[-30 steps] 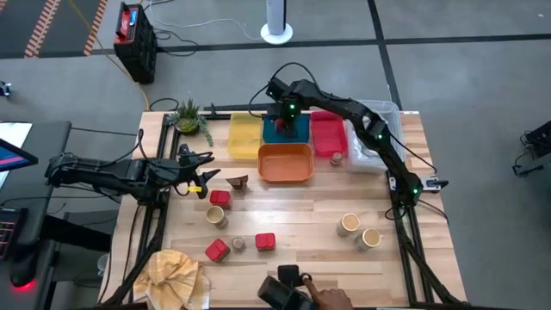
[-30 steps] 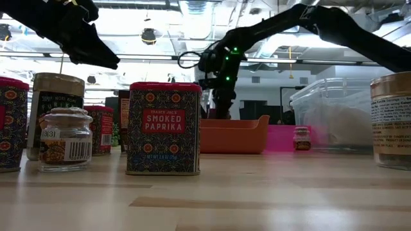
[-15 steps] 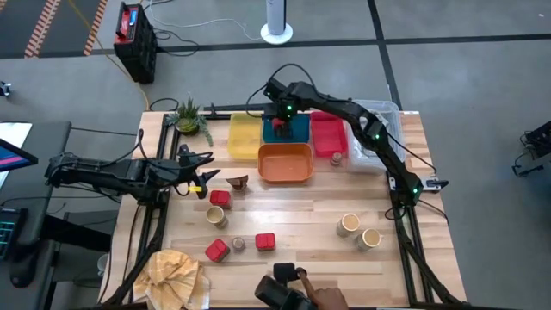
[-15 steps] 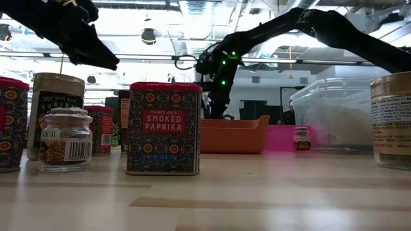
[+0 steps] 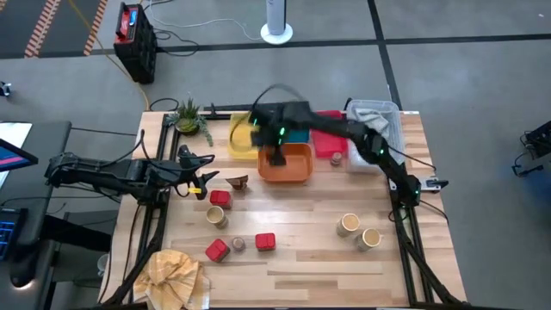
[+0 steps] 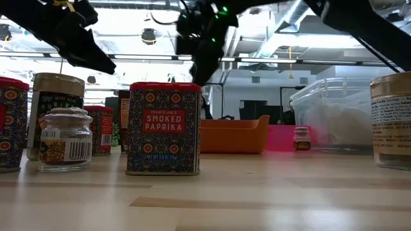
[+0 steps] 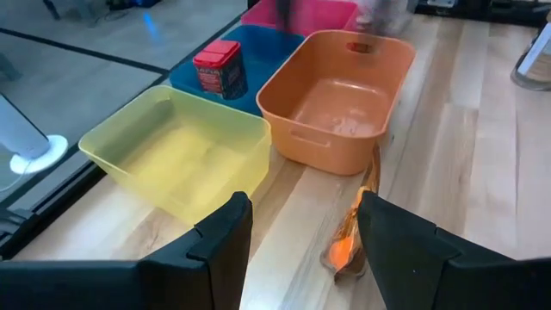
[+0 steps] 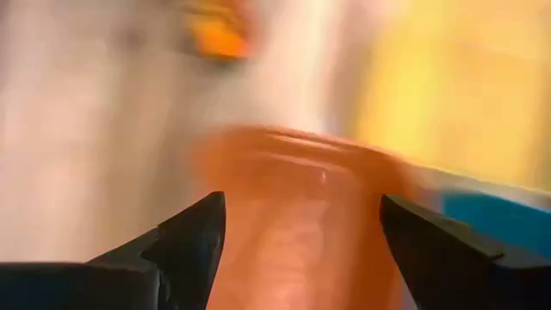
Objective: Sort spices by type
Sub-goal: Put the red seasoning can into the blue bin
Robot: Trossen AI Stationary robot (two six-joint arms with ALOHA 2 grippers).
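Right gripper (image 5: 275,158), fingers spread and empty, hangs over your orange plastic tray (image 5: 297,172) at upper centre; left gripper (image 5: 205,179) spread, mid-left.

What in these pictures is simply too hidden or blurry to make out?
- Blue plastic tray: high view, mostly covered by the blurred right arm; the left wrist view shows a red boxy tin in it.
- Right gripper: its wrist view is motion-smeared; only orange, yellow and blue shapes show.
- Tiny shaker by the pink tray: low view, label too small to read.
- Tan round jar: low view, cut by the edge.
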